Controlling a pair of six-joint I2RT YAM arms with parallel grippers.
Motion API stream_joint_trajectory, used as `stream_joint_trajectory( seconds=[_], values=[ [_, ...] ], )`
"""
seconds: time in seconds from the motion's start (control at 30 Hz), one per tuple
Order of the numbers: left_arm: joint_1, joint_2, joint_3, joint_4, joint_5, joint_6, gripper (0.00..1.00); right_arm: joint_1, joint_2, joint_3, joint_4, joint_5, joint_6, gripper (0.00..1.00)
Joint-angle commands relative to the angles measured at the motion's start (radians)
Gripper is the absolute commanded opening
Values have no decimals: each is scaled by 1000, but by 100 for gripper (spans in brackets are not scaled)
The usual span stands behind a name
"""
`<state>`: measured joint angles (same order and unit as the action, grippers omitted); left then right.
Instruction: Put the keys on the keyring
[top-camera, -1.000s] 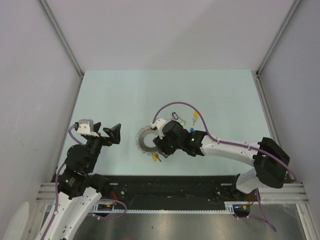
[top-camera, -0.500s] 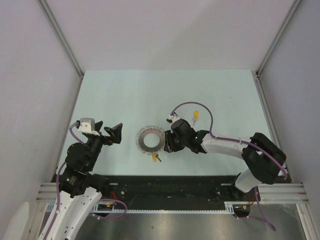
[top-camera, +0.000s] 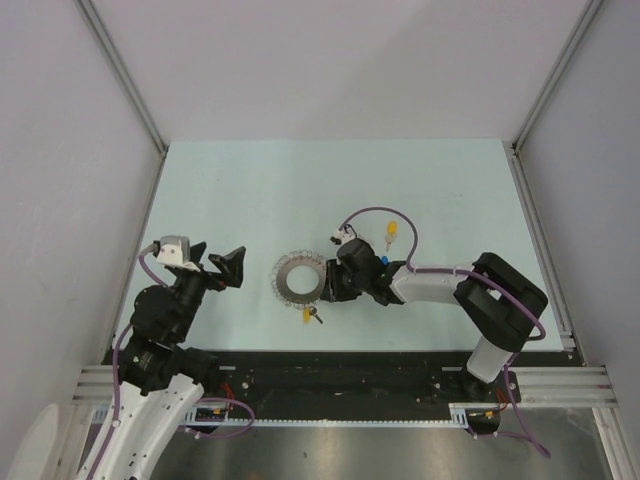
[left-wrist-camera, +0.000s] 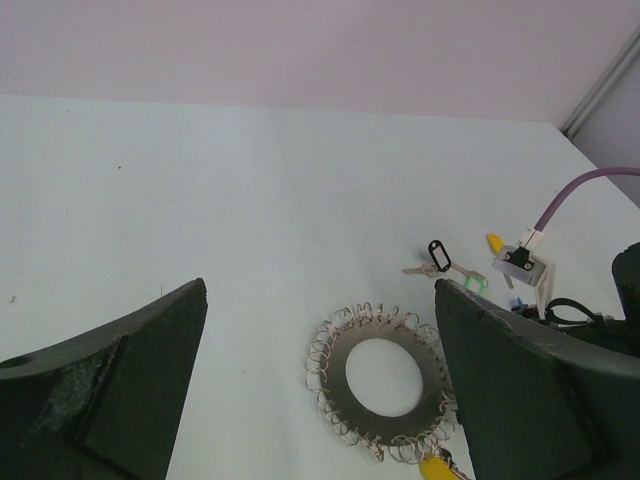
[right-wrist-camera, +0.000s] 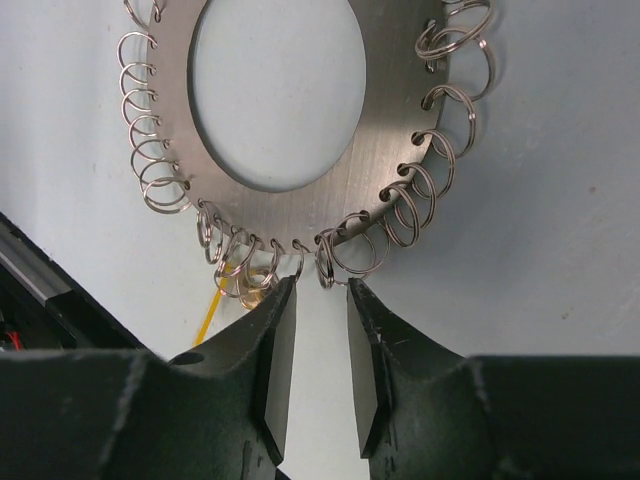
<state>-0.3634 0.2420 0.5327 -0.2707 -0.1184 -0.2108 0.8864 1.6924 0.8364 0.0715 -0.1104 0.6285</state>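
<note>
Right pincer (right-wrist-camera: 320, 290) narrowly parted, empty; keyring (right-wrist-camera: 385, 130) rim loops just ahead of tips. Left pincer (left-wrist-camera: 320, 288) wide, empty, farther off.

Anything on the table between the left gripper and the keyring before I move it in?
Nothing: in the top view only bare table lies between the open left gripper and the keyring. The left wrist view shows the same.
</note>
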Motion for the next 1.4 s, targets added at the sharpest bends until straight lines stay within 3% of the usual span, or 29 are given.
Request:
stream_joint_trajectory(
  seconds=[0.0, 0.43, 0.53, 0.57, 0.67, 0.83, 1.0, 1.03, 1.17, 1.27, 1.37],
  values=[
    [9, -3, 3, 34, 26, -19, 100, -18, 18, 10, 67, -24, 7, 30],
    [9, -1, 1, 37, 33, -19, 100, -27, 66, 79, 14, -67, -53, 26],
    [9, -1, 0, 38, 34, -19, 100, -24, 70, 87, 5, -69, -70, 16],
    [9, -1, 0, 39, 34, -19, 100, -23, 69, 87, -1, -66, -75, 8],
    [9, 0, 0, 37, 36, -19, 100, -18, 55, 87, -19, -55, -88, 0],
    [9, -4, 0, 39, 36, -19, 100, 43, 0, 81, -49, 70, -150, 0],
    [9, -4, -2, 37, 34, -21, 100, 85, -34, -28, 65, 110, -144, 0],
    [9, -4, -2, 39, 34, -21, 100, 86, -42, -42, 70, 110, -138, 2],
    [9, -3, -2, 39, 37, -22, 100, 108, -71, -48, -16, 95, -135, 27],
    [9, -6, -2, 41, 37, -22, 100, 109, -103, -20, -120, 49, -136, 35],
    [9, -3, -3, 39, 37, -22, 100, 95, -129, 33, -211, 49, -154, 36]
  ],
)
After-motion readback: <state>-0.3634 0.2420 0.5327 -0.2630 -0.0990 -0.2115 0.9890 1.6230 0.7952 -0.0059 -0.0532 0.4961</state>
